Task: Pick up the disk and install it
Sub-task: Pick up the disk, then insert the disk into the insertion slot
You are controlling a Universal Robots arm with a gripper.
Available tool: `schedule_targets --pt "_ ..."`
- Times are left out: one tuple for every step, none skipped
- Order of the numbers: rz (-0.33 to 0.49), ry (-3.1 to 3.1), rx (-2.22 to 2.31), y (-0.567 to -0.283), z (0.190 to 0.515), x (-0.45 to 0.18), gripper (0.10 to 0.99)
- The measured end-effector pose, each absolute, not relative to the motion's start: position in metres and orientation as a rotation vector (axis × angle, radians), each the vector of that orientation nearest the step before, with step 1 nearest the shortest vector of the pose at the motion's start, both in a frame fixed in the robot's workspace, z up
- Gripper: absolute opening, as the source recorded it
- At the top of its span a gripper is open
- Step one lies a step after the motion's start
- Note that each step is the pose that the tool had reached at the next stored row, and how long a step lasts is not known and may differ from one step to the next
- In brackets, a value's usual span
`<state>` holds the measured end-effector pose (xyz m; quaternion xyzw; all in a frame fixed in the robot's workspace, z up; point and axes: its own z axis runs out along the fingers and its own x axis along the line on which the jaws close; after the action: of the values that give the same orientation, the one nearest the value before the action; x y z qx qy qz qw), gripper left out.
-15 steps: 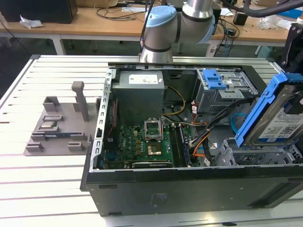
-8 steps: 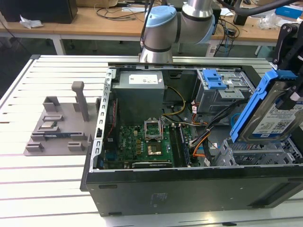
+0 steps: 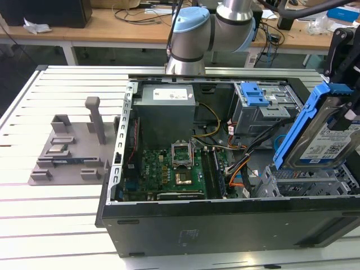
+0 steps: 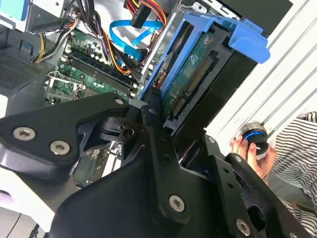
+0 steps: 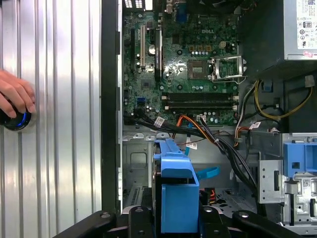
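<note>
The disk (image 3: 322, 142), a silver drive with a white-and-blue label in a bright blue carrier, hangs tilted above the metal drive cage (image 3: 315, 181) at the exterior view's right end of the open computer case (image 3: 225, 228). My gripper (image 3: 341, 109) comes down from above and is shut on the disk's upper part. In the second wrist view the black fingers (image 4: 154, 130) clamp the disk (image 4: 190, 74) by its edge, its green circuit board facing the camera. In the first wrist view the carrier (image 5: 174, 193) stands between the jaws of the gripper (image 5: 173, 224), over the cage floor.
Inside the case are the motherboard (image 3: 174, 169), a grey power-supply box (image 3: 166, 109), a blue ribbed latch piece (image 3: 256, 93) and loose cables (image 5: 208, 136). A grey fixture (image 3: 73, 147) stands on the slatted table at the exterior view's left. A hand (image 5: 15, 96) rests on a round knob beside the case.
</note>
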<state>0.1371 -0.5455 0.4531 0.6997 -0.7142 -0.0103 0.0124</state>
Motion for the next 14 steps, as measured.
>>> schedule_targets --pt "-0.032 -2.226 2.181 -0.545 0.453 0.137 0.365" --pt "-0.032 -2.226 2.181 -0.545 0.453 0.137 0.365" --pt "-0.032 -2.226 2.181 -0.545 0.453 0.137 0.365" --pt "-0.032 -2.226 2.181 -0.545 0.453 0.137 0.365" --pt "-0.032 -2.226 2.181 -0.545 0.452 0.137 0.365" --pt "-0.032 -2.226 2.181 -0.545 0.451 0.137 0.365" --pt "-0.032 -2.226 2.181 -0.545 0.450 0.137 0.365" --pt "-0.032 -2.226 2.181 -0.545 0.449 0.137 0.365" --pt "-0.032 -2.226 2.181 -0.545 0.448 0.137 0.365" --pt "-0.032 -2.226 2.181 -0.545 0.447 0.137 0.365" --pt "-0.032 -2.226 2.181 -0.545 0.446 0.137 0.365" --pt "-0.032 -2.226 2.181 -0.545 0.445 0.137 0.365" --pt "-0.032 -2.226 2.181 -0.545 0.444 0.138 0.365" --pt "-0.032 -2.226 2.181 -0.545 0.441 0.139 0.365"
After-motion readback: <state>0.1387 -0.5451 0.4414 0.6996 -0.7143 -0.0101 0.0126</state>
